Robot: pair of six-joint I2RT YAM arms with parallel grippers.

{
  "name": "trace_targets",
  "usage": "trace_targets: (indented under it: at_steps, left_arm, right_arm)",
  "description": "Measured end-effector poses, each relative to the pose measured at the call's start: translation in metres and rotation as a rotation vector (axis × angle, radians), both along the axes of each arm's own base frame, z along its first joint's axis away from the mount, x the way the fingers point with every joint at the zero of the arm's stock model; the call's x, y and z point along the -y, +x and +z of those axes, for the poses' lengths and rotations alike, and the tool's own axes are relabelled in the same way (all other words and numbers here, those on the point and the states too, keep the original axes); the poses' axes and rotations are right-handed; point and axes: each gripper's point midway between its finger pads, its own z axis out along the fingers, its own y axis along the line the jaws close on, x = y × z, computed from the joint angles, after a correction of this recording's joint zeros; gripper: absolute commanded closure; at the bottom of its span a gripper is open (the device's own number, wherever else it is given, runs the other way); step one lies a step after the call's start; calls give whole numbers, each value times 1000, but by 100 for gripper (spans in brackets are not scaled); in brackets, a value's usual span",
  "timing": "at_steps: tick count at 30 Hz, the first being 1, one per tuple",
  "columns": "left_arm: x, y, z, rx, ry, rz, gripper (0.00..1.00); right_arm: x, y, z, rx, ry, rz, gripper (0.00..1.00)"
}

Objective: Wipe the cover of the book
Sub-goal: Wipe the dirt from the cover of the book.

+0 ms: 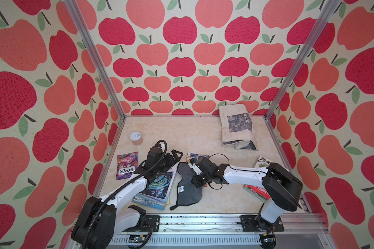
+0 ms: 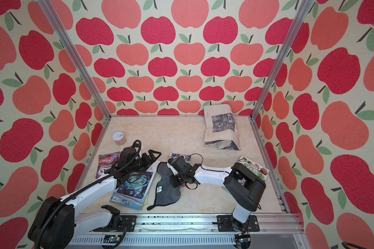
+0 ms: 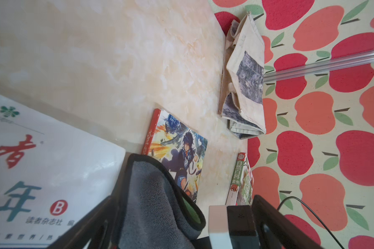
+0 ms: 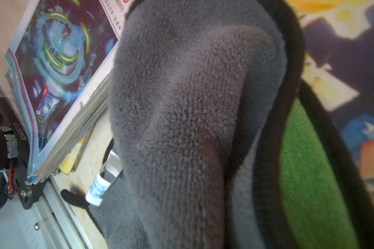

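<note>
The left arm (image 1: 127, 188) reaches in from the lower left of the frame. Its white forearm slants up and to the right, and the wrist is levelled out low. The left tool (image 1: 175, 158) hangs over the upper end of a thin soft-covered book with a blue swirling sci-fi picture and a white title band (image 1: 158, 189). Jaws spread wide, nothing between them!

On the other side, the right arm (image 1: 242, 173) folds from its dark shoulder at the lower right and stretches almost flat toward the centre. The right tool (image 1: 191, 167) is pressed together, pinching the upper end of a grey fleecy cloth with black edging and a green underside (image 1: 187, 189).

Now the book. It lies cover-up at lower centre-left on the cream marbled surface (image 1: 181, 133), on top of a thin yellow-cornered booklet (image 1: 168, 201). Its long axis runs from the near rail up the frame, leaning a little right, with the title band at the far end under the left tool.

The cloth trails just beside the book's right edge, its length roughly parallel, most of it resting on the surface. In the right wrist view it fills the frame. A second book with an anime figure on its cover (image 1: 198, 155) lies just above the right tool, and in the left wrist view the cloth's raised end overlaps its corner.
</note>
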Motion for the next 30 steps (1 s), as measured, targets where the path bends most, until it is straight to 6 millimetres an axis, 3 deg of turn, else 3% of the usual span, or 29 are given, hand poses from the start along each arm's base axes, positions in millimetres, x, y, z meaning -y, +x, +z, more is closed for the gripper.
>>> trace_targets:
  at_steps: [6,12,17,30]
  left_arm:
    - [28,-3,-34,-84,37,-81,1]
    - [50,-1,-52,-139,53,-136,1]
    - [67,-15,-56,-147,46,-184,1]
    - [61,-27,-59,-142,60,-167,1]
  right_arm:
    - [51,-7,0,-6,-24,-88,100]
    - [72,-6,2,4,-70,-130,100]
    - [78,-5,4,7,-85,-139,100]
    - [55,7,27,30,-30,-111,100]
